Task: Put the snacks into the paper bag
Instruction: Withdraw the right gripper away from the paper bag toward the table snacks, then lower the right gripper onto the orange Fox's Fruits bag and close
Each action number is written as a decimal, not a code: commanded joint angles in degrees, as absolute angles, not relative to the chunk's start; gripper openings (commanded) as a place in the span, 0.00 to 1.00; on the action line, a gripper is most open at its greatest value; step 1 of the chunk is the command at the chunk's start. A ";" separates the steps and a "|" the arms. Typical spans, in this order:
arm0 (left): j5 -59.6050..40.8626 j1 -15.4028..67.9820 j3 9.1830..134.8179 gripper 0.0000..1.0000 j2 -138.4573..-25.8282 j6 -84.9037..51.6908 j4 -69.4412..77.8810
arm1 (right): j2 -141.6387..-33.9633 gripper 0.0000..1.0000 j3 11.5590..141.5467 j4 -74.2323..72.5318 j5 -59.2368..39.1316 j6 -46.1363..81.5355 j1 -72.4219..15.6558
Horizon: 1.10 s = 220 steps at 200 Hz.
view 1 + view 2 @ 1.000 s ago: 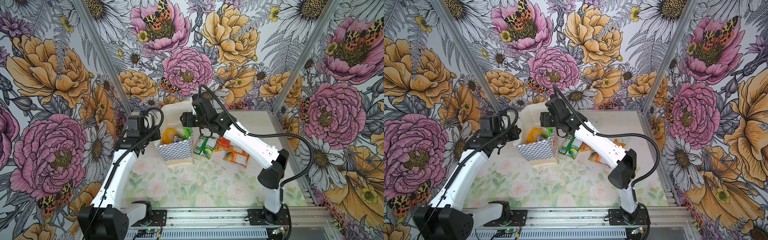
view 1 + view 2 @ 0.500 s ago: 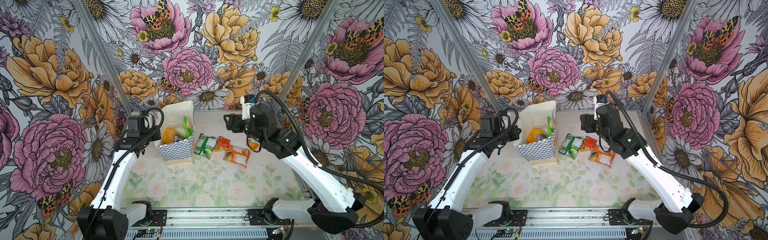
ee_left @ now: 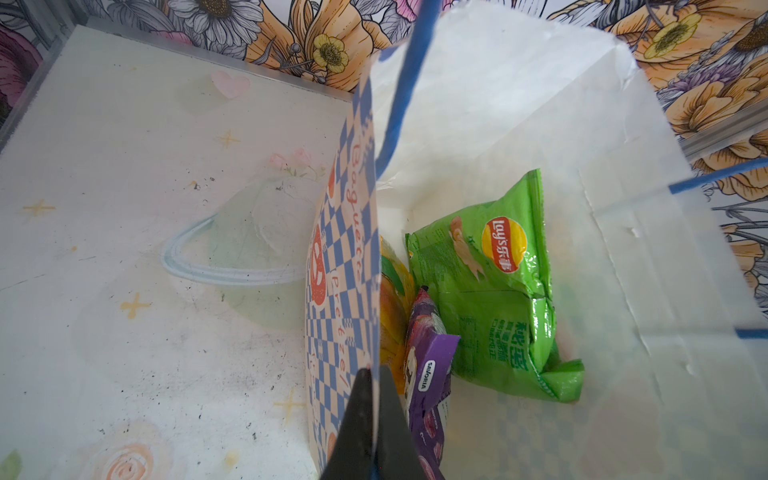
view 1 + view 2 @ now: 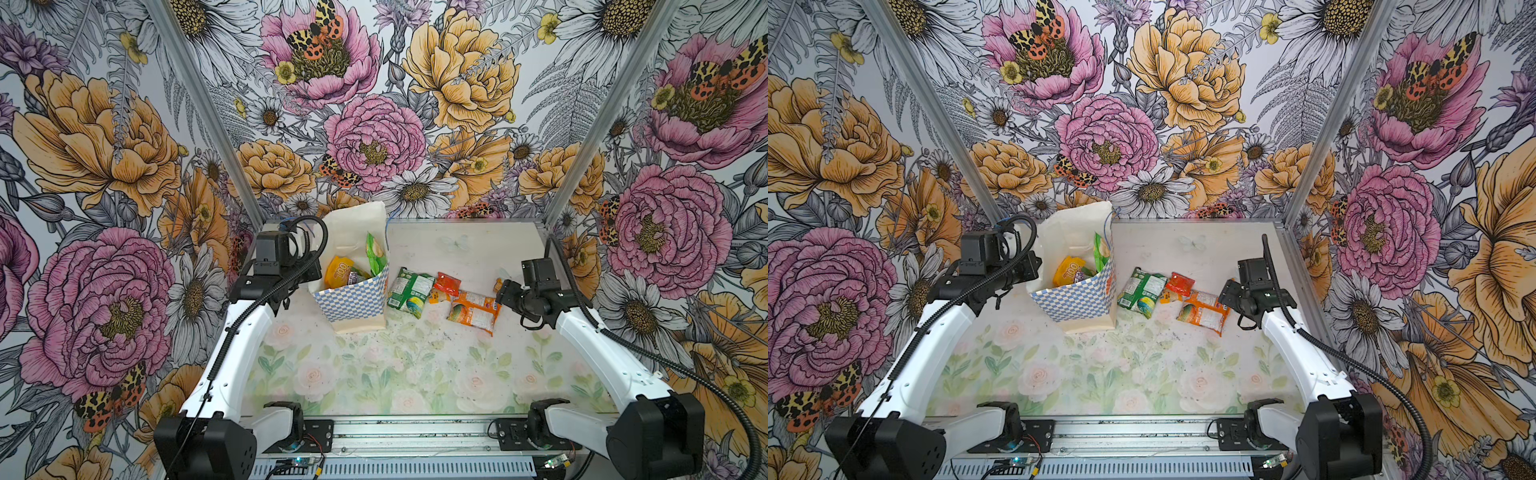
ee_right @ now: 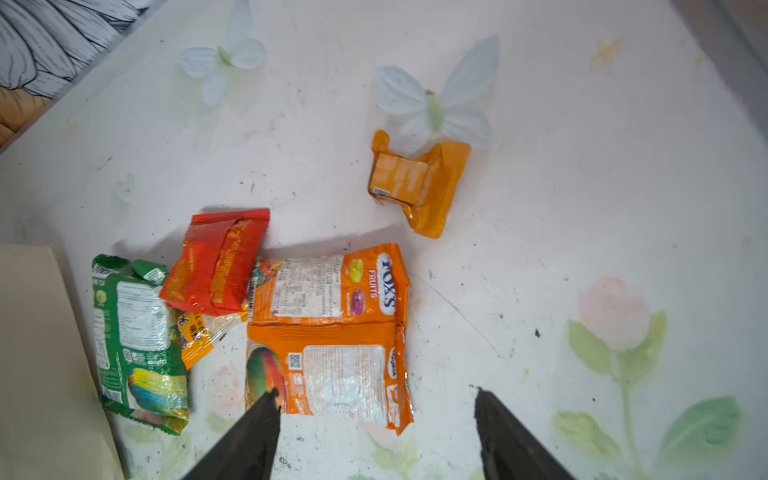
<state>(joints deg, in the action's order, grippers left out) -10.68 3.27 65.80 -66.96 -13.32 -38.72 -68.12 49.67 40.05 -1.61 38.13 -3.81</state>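
Left gripper (image 3: 373, 376): jaws clenched on the top edge of the bag (image 3: 340, 266), one finger outside on the checkered wall and one inside. A blue cord handle (image 3: 399, 83) hangs over the same wall.

The bag stands upright at the back left of the table (image 4: 374, 374) with its mouth open. In both top views the left arm sits just beside it.

Snacks already in the bag:
- green chip bag (image 3: 490, 291), standing against the right-hand wall in a top view (image 4: 374, 253)
- purple pack (image 3: 428, 365), close to the gripped wall
- yellow-orange bag (image 3: 392, 307), wedged between the purple pack and that wall

Snacks on the table, all right of the bag:
- green-white pack (image 5: 137, 340), just beside the bag
- red sachet (image 5: 216, 262), overlapping a corner of the green-white pack
- small yellow sachet (image 5: 195, 328), partly under the red one
- orange pack (image 5: 328, 332), flat, touching the red sachet
- small orange sachet (image 5: 417, 183), lying apart from the cluster

Right gripper (image 5: 376, 395): jaws released and spread wide, nothing held. It is still well above the table, by the right side of the orange pack. In the right wrist view one fingertip (image 5: 266, 409) overlaps the pack's corner, but they don't touch. In a top view the gripper (image 4: 500, 291) sits just right of the orange pack.
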 commanded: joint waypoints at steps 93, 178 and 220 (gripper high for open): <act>-9.04 3.48 67.07 0.00 -64.99 -12.23 -36.91 | -77.97 0.66 39.20 22.82 -20.64 37.01 4.27; -9.08 3.52 67.06 0.00 -65.12 -12.26 -36.91 | -88.68 0.40 40.08 19.38 -23.10 39.17 2.66; -9.10 3.52 67.08 0.00 -65.19 -12.26 -36.91 | -88.11 0.12 39.64 18.66 -21.45 41.08 2.63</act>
<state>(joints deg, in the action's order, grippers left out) -10.31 3.27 65.80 -66.74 -13.30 -38.79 -87.57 40.03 18.50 -23.00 39.51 2.96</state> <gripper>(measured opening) 0.051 0.193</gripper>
